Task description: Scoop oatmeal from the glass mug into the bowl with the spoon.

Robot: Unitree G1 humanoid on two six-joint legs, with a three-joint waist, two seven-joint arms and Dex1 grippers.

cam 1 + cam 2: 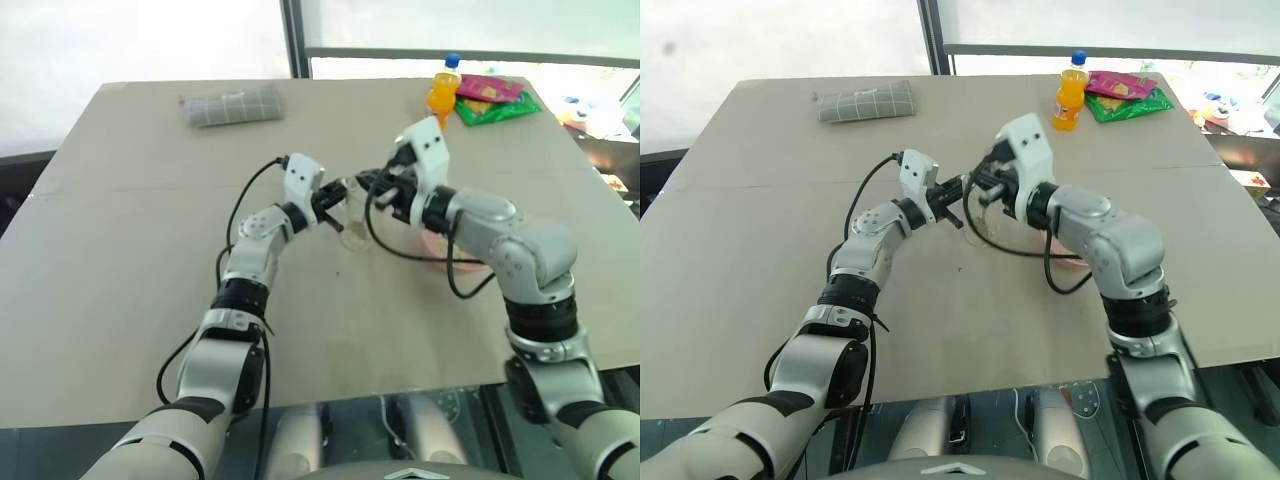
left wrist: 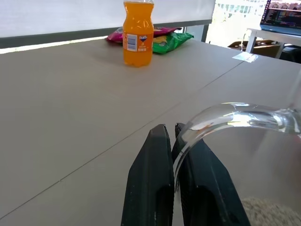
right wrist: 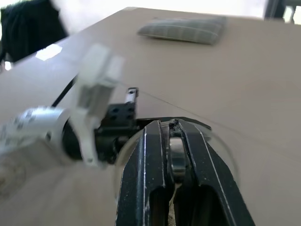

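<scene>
Table (image 1: 130, 300), two grippers meeting at a glass mug near its middle.
Left gripper (image 2: 173, 136): fingers pinched on the glass mug (image 1: 355, 215) rim. Right gripper (image 3: 172, 129): fingers clamped on the spoon (image 3: 177, 157) handle, over the mug. Bowl (image 1: 437, 250), pink, just beside, under the right arm. Oatmeal (image 2: 270, 212) inside the mug.

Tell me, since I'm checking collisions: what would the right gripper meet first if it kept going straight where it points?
Probably the glass mug just ahead of the right gripper, then the left gripper holding it; depth is uncertain.
</scene>
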